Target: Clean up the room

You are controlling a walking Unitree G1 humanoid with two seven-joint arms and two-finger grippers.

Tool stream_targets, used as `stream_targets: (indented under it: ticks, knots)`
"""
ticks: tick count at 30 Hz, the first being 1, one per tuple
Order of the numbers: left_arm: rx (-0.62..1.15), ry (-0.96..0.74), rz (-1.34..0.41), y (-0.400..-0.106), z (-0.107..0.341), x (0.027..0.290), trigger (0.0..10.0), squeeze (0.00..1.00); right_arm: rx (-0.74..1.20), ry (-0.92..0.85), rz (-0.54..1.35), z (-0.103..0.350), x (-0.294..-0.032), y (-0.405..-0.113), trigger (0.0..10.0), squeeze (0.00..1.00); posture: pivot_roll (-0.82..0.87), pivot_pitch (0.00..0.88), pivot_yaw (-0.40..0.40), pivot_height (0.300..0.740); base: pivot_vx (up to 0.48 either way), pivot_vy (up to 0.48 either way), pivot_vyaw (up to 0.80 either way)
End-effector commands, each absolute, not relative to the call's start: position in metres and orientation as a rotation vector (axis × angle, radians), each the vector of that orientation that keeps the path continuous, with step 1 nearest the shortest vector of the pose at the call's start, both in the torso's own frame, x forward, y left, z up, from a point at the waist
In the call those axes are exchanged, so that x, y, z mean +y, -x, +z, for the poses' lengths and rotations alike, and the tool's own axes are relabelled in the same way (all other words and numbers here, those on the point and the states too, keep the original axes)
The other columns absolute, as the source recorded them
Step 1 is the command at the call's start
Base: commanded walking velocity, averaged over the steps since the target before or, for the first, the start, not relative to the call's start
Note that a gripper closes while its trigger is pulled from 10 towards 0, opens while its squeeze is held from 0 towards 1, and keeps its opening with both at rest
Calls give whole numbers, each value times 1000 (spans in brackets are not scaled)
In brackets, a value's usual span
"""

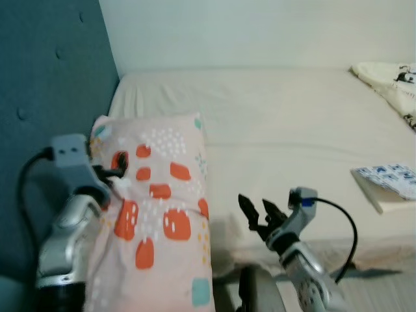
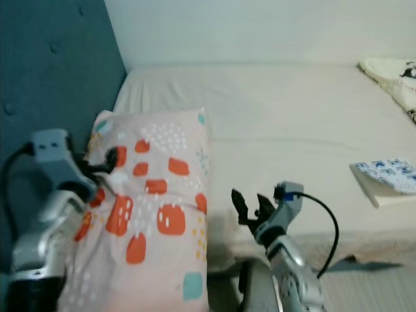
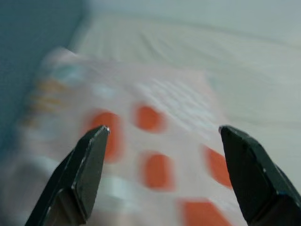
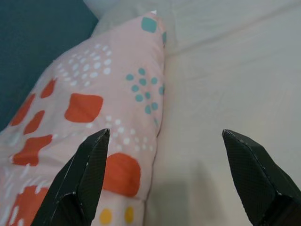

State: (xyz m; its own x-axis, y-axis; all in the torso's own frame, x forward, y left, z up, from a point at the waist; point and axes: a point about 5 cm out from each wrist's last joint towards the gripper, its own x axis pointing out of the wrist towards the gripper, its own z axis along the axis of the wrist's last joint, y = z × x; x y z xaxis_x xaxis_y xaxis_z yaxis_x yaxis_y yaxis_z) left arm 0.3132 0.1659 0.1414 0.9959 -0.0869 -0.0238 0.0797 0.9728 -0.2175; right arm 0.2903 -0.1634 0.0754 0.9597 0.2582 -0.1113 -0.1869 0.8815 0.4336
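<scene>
One pink pillow (image 1: 156,214) lies on the bed (image 1: 286,123) against the blue headboard (image 1: 45,97). The left claw (image 3: 162,136) reaches over the pillow, spread wide. The right claw (image 1: 257,214) hovers just beside the pillow, spread wide, empty.

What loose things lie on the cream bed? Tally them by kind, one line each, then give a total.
Pink pillow with orange blotches and teal dots: 1
Flat book with a blue and white patterned cover: 1
Cream cloth with black print, at the far right corner: 1
Total: 3
</scene>
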Motion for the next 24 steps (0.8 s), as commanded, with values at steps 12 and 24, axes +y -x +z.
stream_targets:
  ticks: [12,24]
  knots:
    - [383,182,-137,-286,30,135,10000,0,302,-389,140,32,-186,-282,10000,0,53,66,-32,693,0,0,0]
    - [683,97,-152,-244,-43,159,10000,0,519,-305,3,-21,-204,-260,10000,0,57,0,-15,728,0,-39,0]
